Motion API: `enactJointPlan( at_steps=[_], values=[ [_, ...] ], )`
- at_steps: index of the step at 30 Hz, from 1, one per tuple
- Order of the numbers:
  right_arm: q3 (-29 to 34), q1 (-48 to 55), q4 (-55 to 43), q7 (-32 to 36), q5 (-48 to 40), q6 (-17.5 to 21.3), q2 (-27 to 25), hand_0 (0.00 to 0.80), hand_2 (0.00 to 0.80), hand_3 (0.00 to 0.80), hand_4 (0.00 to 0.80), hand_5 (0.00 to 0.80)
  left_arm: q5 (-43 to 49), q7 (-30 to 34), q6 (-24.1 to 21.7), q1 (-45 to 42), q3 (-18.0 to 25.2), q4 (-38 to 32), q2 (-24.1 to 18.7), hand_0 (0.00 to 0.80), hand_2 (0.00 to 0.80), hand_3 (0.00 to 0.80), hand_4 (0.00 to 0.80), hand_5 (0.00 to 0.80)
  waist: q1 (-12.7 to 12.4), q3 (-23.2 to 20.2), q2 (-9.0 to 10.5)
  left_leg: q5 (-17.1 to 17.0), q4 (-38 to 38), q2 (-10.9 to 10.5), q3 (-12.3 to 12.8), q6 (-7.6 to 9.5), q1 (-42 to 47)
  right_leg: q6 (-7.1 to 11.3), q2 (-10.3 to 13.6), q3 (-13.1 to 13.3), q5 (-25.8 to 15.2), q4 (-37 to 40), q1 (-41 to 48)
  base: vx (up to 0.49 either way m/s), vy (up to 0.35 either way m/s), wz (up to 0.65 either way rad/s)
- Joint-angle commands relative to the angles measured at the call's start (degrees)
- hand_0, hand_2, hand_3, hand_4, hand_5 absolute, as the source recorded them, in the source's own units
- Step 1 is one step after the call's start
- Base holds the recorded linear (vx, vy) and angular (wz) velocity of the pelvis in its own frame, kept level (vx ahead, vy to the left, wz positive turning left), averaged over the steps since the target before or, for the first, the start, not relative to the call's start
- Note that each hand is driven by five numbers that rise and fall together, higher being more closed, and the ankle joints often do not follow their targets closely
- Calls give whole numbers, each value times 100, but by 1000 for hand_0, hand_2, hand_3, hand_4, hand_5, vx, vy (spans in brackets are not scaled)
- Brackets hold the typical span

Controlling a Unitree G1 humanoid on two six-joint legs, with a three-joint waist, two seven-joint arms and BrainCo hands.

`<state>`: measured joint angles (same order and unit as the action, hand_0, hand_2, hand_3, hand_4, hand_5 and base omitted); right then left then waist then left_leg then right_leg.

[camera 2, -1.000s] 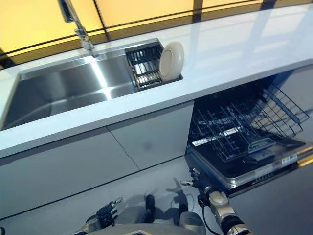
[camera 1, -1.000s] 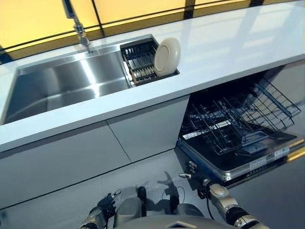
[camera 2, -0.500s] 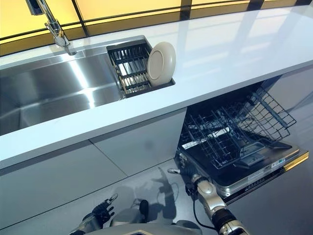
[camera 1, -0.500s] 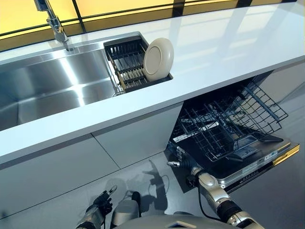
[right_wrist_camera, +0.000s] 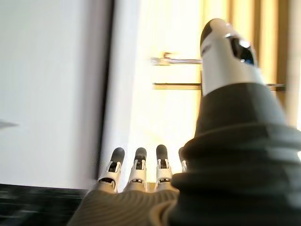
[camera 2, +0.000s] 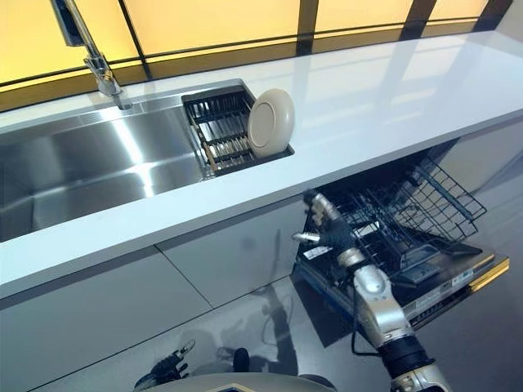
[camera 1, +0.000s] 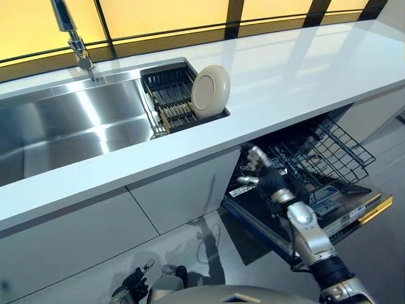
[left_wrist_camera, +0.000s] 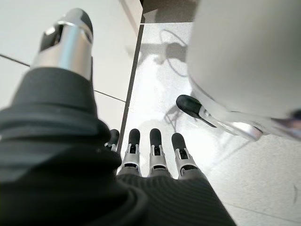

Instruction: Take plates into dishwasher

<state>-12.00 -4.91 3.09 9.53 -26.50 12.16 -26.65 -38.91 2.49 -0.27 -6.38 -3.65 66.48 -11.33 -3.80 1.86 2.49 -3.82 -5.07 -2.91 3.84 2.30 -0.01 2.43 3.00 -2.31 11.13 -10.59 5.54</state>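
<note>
A cream plate (camera 1: 210, 91) stands on edge in the dark drying rack (camera 1: 169, 95) at the right end of the steel sink (camera 1: 69, 126). Below the white counter (camera 1: 297, 69), the dishwasher (camera 1: 316, 183) is open with its wire rack (camera 1: 329, 155) pulled out over the lowered door. My right hand (camera 1: 261, 170) is raised in front of the rack, just under the counter edge, fingers straight and holding nothing. My left hand (camera 1: 131, 292) hangs low near the floor, fingers relaxed (left_wrist_camera: 153, 150) and empty.
A tap (camera 1: 73, 35) rises behind the sink. Grey cabinet fronts (camera 1: 95, 234) run under the counter left of the dishwasher. The lowered door (camera 1: 354, 212) juts out over the floor at the right. A window band runs behind the counter.
My right hand has risen from near the floor by the door's corner up to the counter edge in front of the rack. The camera has shifted. The plate has not moved.
</note>
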Motion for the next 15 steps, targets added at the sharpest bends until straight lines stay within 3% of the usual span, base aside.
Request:
enactJointPlan(
  at_steps=[1,3,5,8,11,13,15],
  values=[
    [436,-691,-463,-91,-389,302,-247,0,0,0,0,0,439,182,16,107,-333,55,22,0,0,0,0,0,-124,-204,185,-28,176,-533,-116,352,-396,407,229,81,-1961,-630,562,62,190,21],
    [523,-1073,-494,-245,-480,164,-371,0,0,0,0,0,625,310,6,124,-373,107,-11,0,0,0,0,0,-182,-208,160,28,206,-549,-139,388,-323,447,309,-5,-2308,-1447,371,91,173,15],
    [492,-1652,-554,-700,-637,-60,-476,0,0,0,0,0,791,373,15,178,-478,145,-43,0,0,0,0,0,-134,-131,120,132,175,-486,-173,360,-60,428,277,-138,-2278,-1979,-253,149,122,24],
    [466,-2499,-270,-1085,-887,-289,-660,0,0,0,0,0,944,490,202,377,-620,45,-132,0,0,0,0,0,58,-18,23,257,8,-356,-339,257,382,312,38,-474,-1901,-1320,-1324,153,-31,34],
    [506,-3009,172,-1060,-1212,-406,-932,0,0,0,0,0,958,574,364,538,-818,-36,-226,0,0,0,0,0,228,74,44,547,7,-378,-540,172,732,376,40,-842,-2068,-174,-1804,178,-139,50],
    [438,-3436,635,-1140,-1387,-499,-1130,0,0,0,0,0,903,598,386,686,-990,44,-263,0,0,0,0,0,312,79,38,694,7,-410,-747,154,930,307,-103,-806,-2043,283,-1876,183,-145,46],
    [450,-3566,816,-1122,-1427,-529,-1177,0,0,0,0,0,912,617,400,740,-1019,89,-269,0,0,0,0,0,327,68,47,742,7,-417,-802,149,983,253,-135,-763,-1996,499,-1762,99,-76,64]
  ],
)
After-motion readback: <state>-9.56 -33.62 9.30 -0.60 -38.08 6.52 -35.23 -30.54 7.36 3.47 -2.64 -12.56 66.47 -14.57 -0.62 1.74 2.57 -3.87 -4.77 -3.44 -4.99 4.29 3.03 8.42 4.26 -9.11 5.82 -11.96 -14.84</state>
